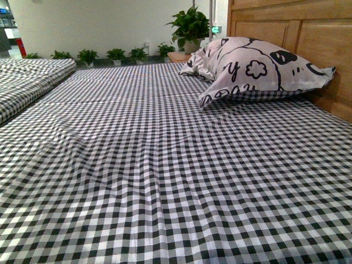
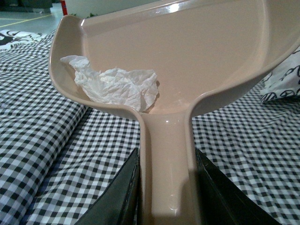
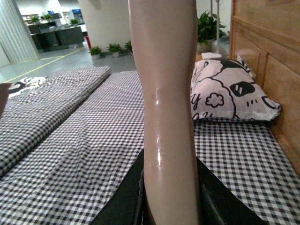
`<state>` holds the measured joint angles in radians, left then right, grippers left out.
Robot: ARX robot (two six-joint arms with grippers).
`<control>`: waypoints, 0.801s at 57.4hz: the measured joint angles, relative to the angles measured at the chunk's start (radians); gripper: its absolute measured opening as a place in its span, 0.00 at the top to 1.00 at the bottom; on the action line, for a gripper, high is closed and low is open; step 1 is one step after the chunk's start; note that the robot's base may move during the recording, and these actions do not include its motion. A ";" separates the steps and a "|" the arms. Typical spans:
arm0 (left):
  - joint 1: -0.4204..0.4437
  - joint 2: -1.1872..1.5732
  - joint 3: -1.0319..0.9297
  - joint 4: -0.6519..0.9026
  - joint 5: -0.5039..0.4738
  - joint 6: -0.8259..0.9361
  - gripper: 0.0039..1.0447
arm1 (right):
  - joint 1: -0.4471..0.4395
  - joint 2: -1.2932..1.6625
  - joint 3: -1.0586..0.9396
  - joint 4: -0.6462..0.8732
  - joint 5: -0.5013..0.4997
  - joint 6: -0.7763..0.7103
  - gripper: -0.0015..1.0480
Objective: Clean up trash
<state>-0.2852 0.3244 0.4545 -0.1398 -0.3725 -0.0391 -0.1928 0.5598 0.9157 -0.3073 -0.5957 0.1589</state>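
Note:
In the left wrist view the trash (image 2: 117, 86), a crumpled white paper wad, lies inside the mauve-pink dustpan (image 2: 187, 51), against its rear wall. My left gripper (image 2: 165, 187) is shut on the dustpan's handle, one black finger on each side, and the pan hangs above the checked sheet. In the right wrist view my right gripper (image 3: 169, 197) is shut on the brush handle (image 3: 166, 93), a glossy pink shaft rising out of the picture; its bristles are out of view. Neither gripper nor tool shows in the front view.
A black-and-white checked sheet (image 1: 154, 165) covers the bed. A white pillow with black cartoon print (image 1: 258, 69) leans at the wooden headboard (image 1: 324, 38) on the right. A second checked mattress (image 1: 27, 77) lies to the left. Potted plants (image 1: 190, 25) line the far wall.

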 joint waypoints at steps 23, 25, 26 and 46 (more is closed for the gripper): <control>-0.090 0.002 -0.015 0.024 -0.066 0.000 0.73 | -0.060 -0.001 -0.011 0.003 0.031 -0.019 0.80; -0.090 0.002 -0.015 0.024 -0.066 0.000 0.73 | -0.060 -0.001 -0.011 0.003 0.031 -0.020 0.80; -0.091 0.002 -0.015 0.024 -0.066 0.000 0.73 | -0.060 -0.001 -0.011 0.003 0.031 -0.020 0.80; -0.091 0.002 -0.015 0.024 -0.066 0.000 0.73 | -0.060 -0.001 -0.011 0.003 0.031 -0.021 0.80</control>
<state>-0.3763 0.3264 0.4397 -0.1158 -0.4389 -0.0391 -0.2531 0.5591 0.9047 -0.3038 -0.5648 0.1383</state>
